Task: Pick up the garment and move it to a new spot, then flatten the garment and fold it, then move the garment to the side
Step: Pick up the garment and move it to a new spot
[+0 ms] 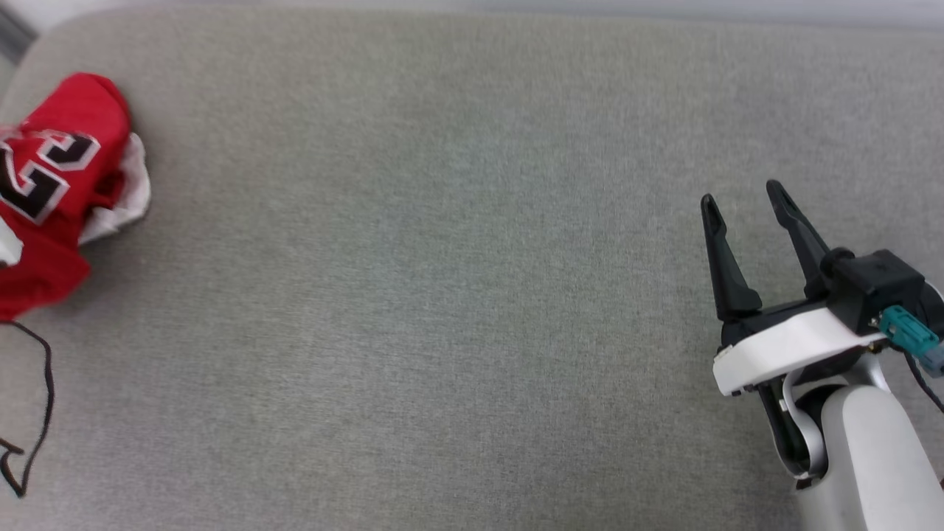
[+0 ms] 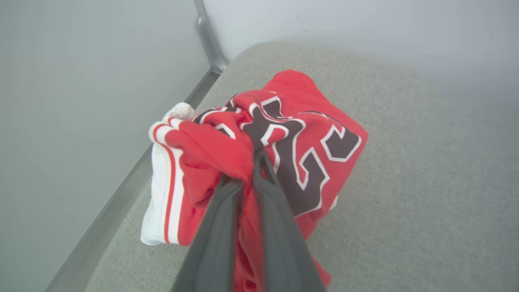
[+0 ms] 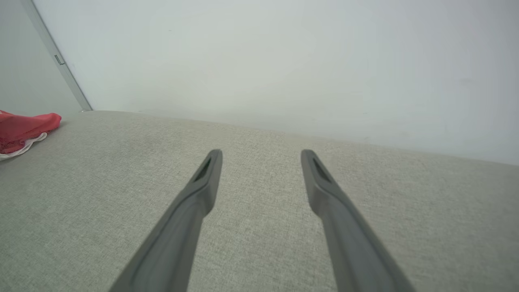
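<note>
Your shirt (image 1: 59, 192) sits at the far left of the grey cushion (image 1: 457, 310), partly cut off by the left edge of the head view. It is a crumpled heap, not spread flat. Its long axis runs far to near: a rounded red end points to the far side and a loose red flap trails toward you. The black, white-edged digits face up but lie sideways to you, so they read along that far-near line. A white sleeve pokes out on the heap's right side, resting on the cushion. In the left wrist view your left gripper (image 2: 248, 170) has its fingers pressed together on a raised fold of red cloth near the middle of the shirt (image 2: 320, 121). The fabric is bunched up around the tips. From there the striped red-and-white trim hangs to the left and the number panel slopes away to the right. The heap is still resting on the cushion. Your right gripper (image 1: 741, 193) is well apart from the shirt, at the near right of the cushion, its fingers spread and holding nothing. In its wrist view the right gripper (image 3: 261, 156) points along the bare cushion toward the pale wall (image 3: 284, 61), with the shirt (image 3: 24, 125) far off to the left. A thin black cable (image 1: 46, 383) hangs from your left arm over the cushion just near of the shirt.
</note>
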Robot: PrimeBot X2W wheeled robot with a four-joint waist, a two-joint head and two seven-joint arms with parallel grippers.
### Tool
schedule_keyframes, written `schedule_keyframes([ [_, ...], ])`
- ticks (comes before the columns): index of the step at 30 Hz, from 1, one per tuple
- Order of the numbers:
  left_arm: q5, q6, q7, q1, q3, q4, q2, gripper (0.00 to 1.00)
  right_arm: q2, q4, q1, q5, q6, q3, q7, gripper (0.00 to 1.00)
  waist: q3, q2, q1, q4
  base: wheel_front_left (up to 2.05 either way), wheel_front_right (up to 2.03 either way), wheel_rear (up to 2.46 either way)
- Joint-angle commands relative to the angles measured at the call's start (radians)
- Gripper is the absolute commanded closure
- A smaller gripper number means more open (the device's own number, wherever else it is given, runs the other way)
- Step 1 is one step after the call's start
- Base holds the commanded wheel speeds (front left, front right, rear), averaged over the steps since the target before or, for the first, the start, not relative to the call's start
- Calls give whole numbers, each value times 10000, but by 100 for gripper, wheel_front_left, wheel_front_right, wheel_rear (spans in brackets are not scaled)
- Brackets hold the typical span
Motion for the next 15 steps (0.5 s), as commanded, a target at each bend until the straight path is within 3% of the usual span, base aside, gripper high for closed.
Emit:
schedule_keyframes([
  [1, 203, 72, -467, -186, -62, -151, 99, 100, 53, 1, 190, 64, -3, -54, 7, 0, -520, 0, -1, 185, 0, 0, 0],
  [9, 964, -79, -3004, -827, -529, -632, -140, 100, 191, -98, 799, 86, -3, -343, 97, 0, -1707, 0, -1, 195, 0, 0, 0],
  [15, 1321, -132, -4160, -1025, -996, -833, -632, 100, 266, -234, 1349, 85, -3, -575, 274, 0, -2460, 0, -1, -154, 0, 0, 0],
])
